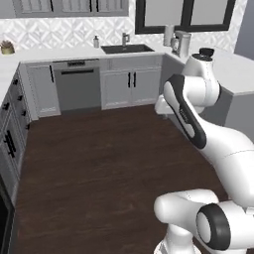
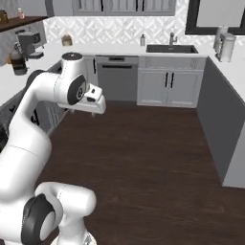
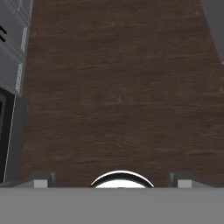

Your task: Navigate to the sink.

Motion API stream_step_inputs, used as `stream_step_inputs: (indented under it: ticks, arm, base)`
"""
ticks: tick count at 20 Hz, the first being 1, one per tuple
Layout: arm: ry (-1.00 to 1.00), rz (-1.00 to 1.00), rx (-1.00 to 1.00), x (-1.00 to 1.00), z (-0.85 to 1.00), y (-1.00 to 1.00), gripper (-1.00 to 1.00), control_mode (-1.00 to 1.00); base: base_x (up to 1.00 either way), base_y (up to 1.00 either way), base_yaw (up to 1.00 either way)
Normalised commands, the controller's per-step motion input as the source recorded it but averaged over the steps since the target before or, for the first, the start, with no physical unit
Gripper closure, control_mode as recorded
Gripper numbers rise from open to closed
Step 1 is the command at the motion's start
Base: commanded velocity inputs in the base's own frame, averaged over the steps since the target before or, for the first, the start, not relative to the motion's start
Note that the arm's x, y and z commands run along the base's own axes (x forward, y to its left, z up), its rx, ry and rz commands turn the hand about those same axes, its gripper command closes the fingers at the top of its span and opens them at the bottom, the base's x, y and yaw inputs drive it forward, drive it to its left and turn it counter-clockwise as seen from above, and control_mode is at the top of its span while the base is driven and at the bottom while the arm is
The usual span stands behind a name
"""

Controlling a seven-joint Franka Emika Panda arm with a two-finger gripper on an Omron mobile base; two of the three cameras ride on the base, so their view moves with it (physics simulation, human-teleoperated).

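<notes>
End effector [image 3: 112, 180] is hanging spread and empty over the wood floor [image 3: 118, 87]; base is mid-approach, and I reckon it's needing to keep driving toward the sink [image 1: 127, 48].

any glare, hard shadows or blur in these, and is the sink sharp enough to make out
Left base view: flat even light, no glare or hard shadows; the sink is small and soft but readable. Right base view: same flat light, sink and faucet slightly fuzzy. Hand view: floor grain smeared, soft.

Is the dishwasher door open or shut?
Shut. The dishwasher front sits flush with the neighbouring cabinet doors, its black handle level, left of the sink.
</notes>
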Motion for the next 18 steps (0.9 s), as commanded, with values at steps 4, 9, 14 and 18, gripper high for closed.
stream_step_inputs:
  ticks: [4,9,14,18]
  arm:
    - [0.0,0.0,0.0,0.0,0.0,0.0,-1.0,1.0]
    - [0.0,0.0,0.0,0.0,0.0,0.0,-1.0,1.0]
    - [0.0,0.0,0.0,0.0,0.0,0.0,-1.0,1.0]
    - [0.0,0.0,0.0,0.0,0.0,0.0,-1.0,1.0]
  base:
    - [1.0,0.0,0.06]
    - [1.0,0.08,0.06]
    - [1.0,0.0,0.07]
    - [1.0,0.0,0.08]
